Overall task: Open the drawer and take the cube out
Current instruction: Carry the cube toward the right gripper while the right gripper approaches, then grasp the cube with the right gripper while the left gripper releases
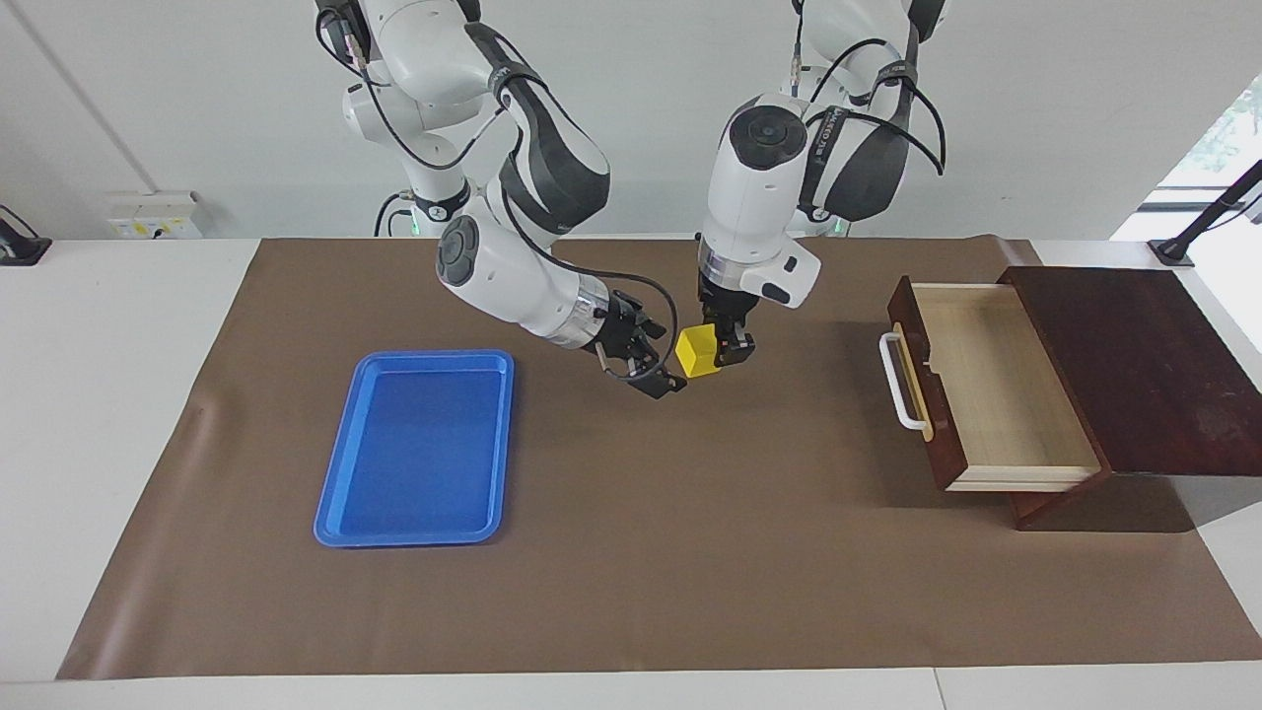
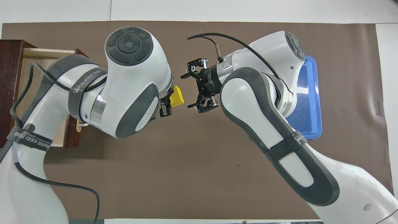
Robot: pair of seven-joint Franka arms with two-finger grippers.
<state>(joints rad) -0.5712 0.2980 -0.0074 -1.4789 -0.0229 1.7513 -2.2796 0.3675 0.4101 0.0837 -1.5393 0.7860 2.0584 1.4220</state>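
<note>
The left pincer [image 1: 721, 352] points straight down from a bent wrist, its fingers clamped. The right pincer [image 1: 659, 363] reaches in sideways just beside it, its 2 fingers spread wide, tips facing the left pincer.
</note>
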